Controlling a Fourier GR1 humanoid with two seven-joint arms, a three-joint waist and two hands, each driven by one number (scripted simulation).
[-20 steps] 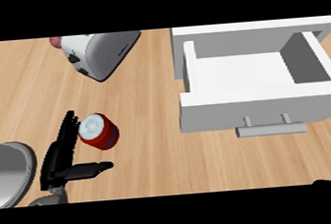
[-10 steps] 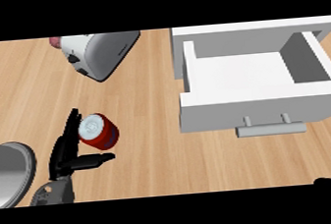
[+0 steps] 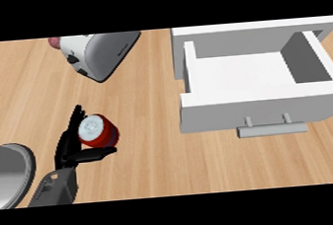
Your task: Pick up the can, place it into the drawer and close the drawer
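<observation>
A red can [image 3: 97, 130] with a silver top stands upright on the wooden counter, left of the drawer. My left hand [image 3: 71, 147] comes in from the lower left. Its straight fingers [image 3: 74, 124] lie along the can's left side and its thumb [image 3: 94, 153] sticks out to the right just below the can. The hand is open, not curled round the can. The white drawer [image 3: 260, 105] stands pulled out at the right, its inside bare, with a grey handle [image 3: 272, 128] on its front. My right hand does not show.
A silver toaster [image 3: 97, 53] lies at the back, above the can. A grey rounded pot [image 3: 2, 172] sits at the lower left edge beside my left forearm. Bare wood lies between the can and the drawer.
My left hand has slid forward along the can's left side, and its thumb now reaches under the can's near edge. The can and drawer have stayed put.
</observation>
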